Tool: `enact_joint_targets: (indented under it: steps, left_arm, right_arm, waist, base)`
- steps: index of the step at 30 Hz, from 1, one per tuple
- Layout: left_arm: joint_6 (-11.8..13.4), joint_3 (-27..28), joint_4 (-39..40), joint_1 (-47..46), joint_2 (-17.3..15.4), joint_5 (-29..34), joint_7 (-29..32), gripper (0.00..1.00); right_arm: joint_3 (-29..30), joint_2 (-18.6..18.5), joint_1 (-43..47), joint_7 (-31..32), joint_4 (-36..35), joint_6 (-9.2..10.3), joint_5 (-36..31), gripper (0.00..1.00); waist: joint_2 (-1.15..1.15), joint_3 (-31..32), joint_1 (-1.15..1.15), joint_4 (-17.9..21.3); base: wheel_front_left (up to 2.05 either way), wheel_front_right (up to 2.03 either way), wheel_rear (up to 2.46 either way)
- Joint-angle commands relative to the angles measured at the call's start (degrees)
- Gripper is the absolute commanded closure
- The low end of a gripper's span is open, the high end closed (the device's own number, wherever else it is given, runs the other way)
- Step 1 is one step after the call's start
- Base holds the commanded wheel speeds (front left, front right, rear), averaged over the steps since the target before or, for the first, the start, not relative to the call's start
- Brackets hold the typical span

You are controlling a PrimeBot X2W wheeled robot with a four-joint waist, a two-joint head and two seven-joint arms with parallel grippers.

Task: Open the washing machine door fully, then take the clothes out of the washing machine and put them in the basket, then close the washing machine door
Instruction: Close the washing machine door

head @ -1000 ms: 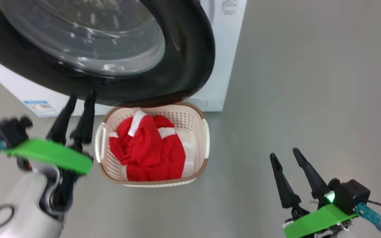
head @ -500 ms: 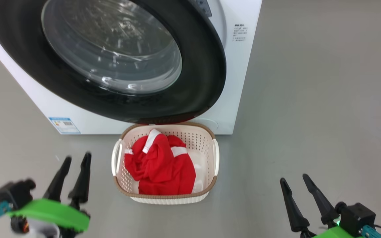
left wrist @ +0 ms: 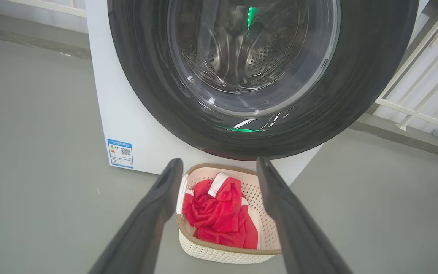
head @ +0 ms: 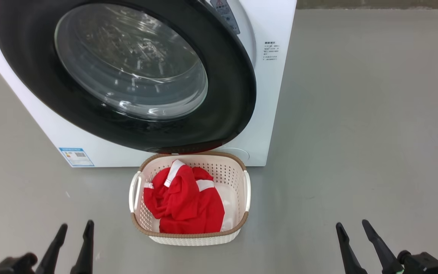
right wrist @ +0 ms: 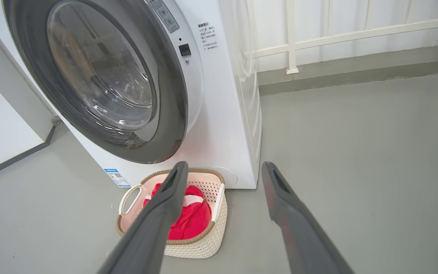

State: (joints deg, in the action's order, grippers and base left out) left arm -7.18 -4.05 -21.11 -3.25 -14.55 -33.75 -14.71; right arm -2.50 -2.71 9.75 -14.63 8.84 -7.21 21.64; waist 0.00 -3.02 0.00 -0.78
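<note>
Head view. Washer (head: 276, 95) takes up the upper left and centre of frame. Door (head: 29, 76) stands ajar from its front, black rim all round. Blue label (head: 76, 156) at the washer's lower left corner.

Basket (head: 190, 239) stands on the grey floor (head: 356, 133) at lower centre, just in front of the washer, far rim under the door's lowest edge. Clothes (head: 188, 205) lie heaped inside it, red with white bands, bunched toward its left side. Bare basket bottom shows at right.

Left gripper (head: 76, 223) at the lower left corner, fingers parted, nothing between them, well apart from the basket. Right gripper (head: 352, 223) at lower right, likewise spread and empty, over bare floor.

Left wrist view: basket and clothes show between the two fingers, door above them, drum (left wrist: 242, 57) visible through the window. Right wrist view: basket at lower centre, partly behind the left-hand finger. White railing (right wrist: 291, 38) at the top, behind the washer.
</note>
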Motion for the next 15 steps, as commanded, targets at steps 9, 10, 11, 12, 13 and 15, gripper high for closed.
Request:
enact_joint_targets:
  steps: [9, 10, 11, 12, 13, 15]
  left_arm:
    - [-0.31, 7.34, 3.72, 4.13, 1.55, 7.56, -0.29, 0.00]
    - [-0.31, 7.83, 3.93, 4.63, 1.89, 8.14, -0.29, 0.00]
    - [-0.31, 8.24, 4.14, 5.10, 2.21, 8.61, -0.29, 0.00]
    - [-0.31, 8.70, 4.43, 5.52, 2.46, 9.18, -0.29, 0.00]
    - [-0.31, 9.20, 4.75, 5.93, 2.77, 9.67, -0.29, 0.00]
    - [-0.31, 9.79, 5.12, 6.66, 3.38, 10.16, -0.29, 0.00]
  right_arm:
    - [-0.49, -0.48, 1.66, -0.37, -1.95, -0.28, 0.21, 0.00]
    - [-0.34, -0.49, 1.92, -0.37, -2.02, -0.28, 0.25, 0.00]
    - [-0.20, -0.49, 2.17, -0.37, -2.10, -0.28, 0.28, 0.00]
    - [-0.07, -0.49, 2.43, -0.37, -2.20, -0.28, 0.29, 0.00]
    - [0.05, -0.49, 2.70, -0.37, -2.30, -0.28, 0.31, 0.00]
    - [0.28, -0.49, 3.26, -0.37, -2.44, -0.28, 0.32, 0.00]
  waist:
    - [0.00, 1.72, 0.00, -0.25]
    - [0.00, 1.86, 0.00, -0.27]
    - [0.00, 1.99, 0.00, -0.31]
    - [0.00, 2.07, 0.00, -0.34]
    - [0.00, 2.18, 0.00, -0.37]
    - [0.00, 2.29, 0.00, -0.49]
  base:
    - [0.00, 0.00, 0.00]
    - [0.00, 0.00, 0.00]
    - [0.00, 0.00, 0.00]
    - [0.00, 0.00, 0.00]
    - [0.00, 0.00, 0.00]
    - [0.00, 0.00, 0.00]
